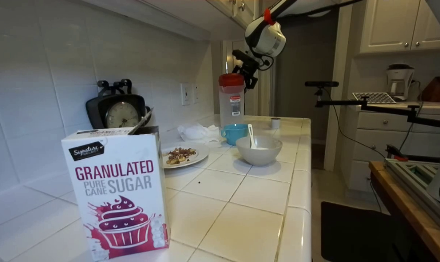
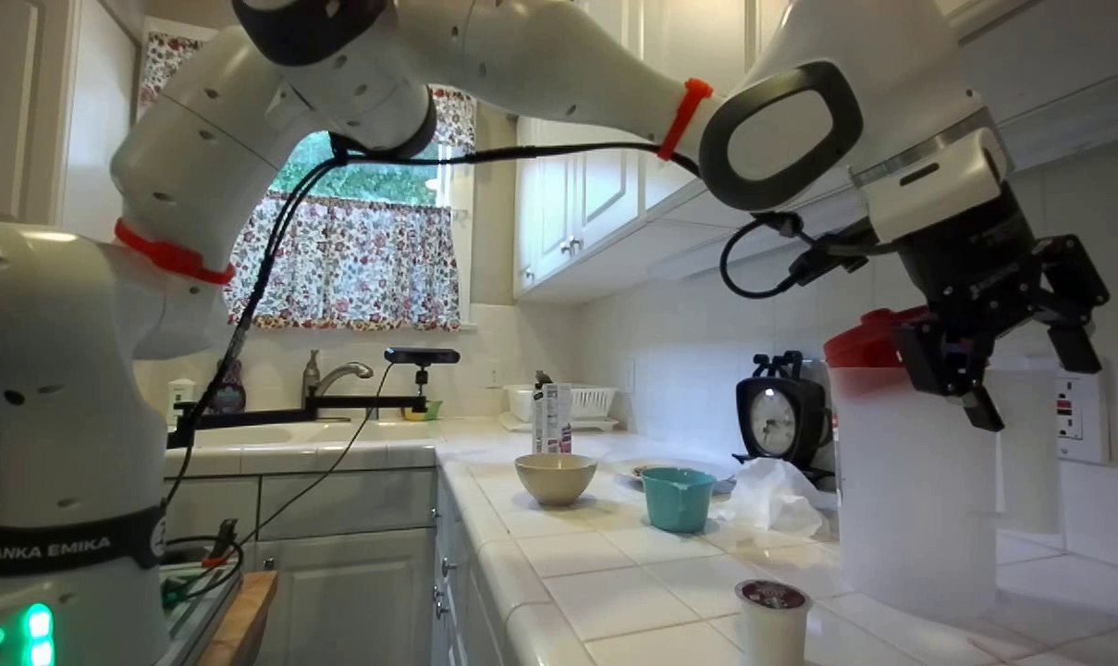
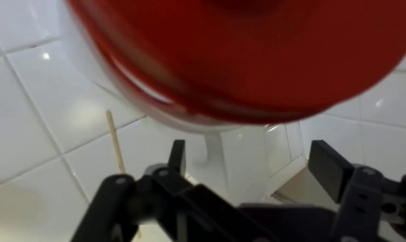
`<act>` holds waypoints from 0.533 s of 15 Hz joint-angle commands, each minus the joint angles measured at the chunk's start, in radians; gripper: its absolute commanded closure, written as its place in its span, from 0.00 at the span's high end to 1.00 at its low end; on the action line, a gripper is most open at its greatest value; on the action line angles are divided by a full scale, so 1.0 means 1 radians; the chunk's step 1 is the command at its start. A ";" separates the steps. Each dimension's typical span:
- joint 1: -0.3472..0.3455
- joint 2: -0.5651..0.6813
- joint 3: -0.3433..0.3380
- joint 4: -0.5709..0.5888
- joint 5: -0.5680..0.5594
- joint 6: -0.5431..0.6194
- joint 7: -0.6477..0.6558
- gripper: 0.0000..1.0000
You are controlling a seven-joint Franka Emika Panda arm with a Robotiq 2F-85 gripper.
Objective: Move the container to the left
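The container, a tall translucent whitish pitcher with a red lid, stands upright on the tiled counter. It shows in both exterior views [image 1: 227, 105] [image 2: 915, 490]. Its red lid [image 3: 250, 64] fills the top of the wrist view. My gripper [image 2: 1030, 381] is at lid height beside the container, angled downward on its handle side; it also shows in the other exterior picture [image 1: 249, 82]. In the wrist view, the fingers [image 3: 251, 159] are wide apart. The whitish handle [image 3: 218, 158] shows between them, and I see no finger closed on it.
A teal cup [image 2: 677, 499], a bowl [image 1: 259, 153] with a white spoon, and a coffee pod [image 2: 771, 629] stand near the container. Crumpled paper [image 1: 199, 133], a food plate [image 1: 201, 154], a black scale [image 1: 96, 109] and a sugar box [image 1: 118, 196] lie further along. Cabinets [image 2: 605, 194] hang above.
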 commanded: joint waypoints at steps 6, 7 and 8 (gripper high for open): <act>-0.016 0.029 0.017 0.055 -0.014 -0.026 0.017 0.50; -0.017 0.029 0.016 0.056 -0.016 -0.028 0.017 0.45; -0.018 0.029 0.016 0.056 -0.016 -0.028 0.017 0.40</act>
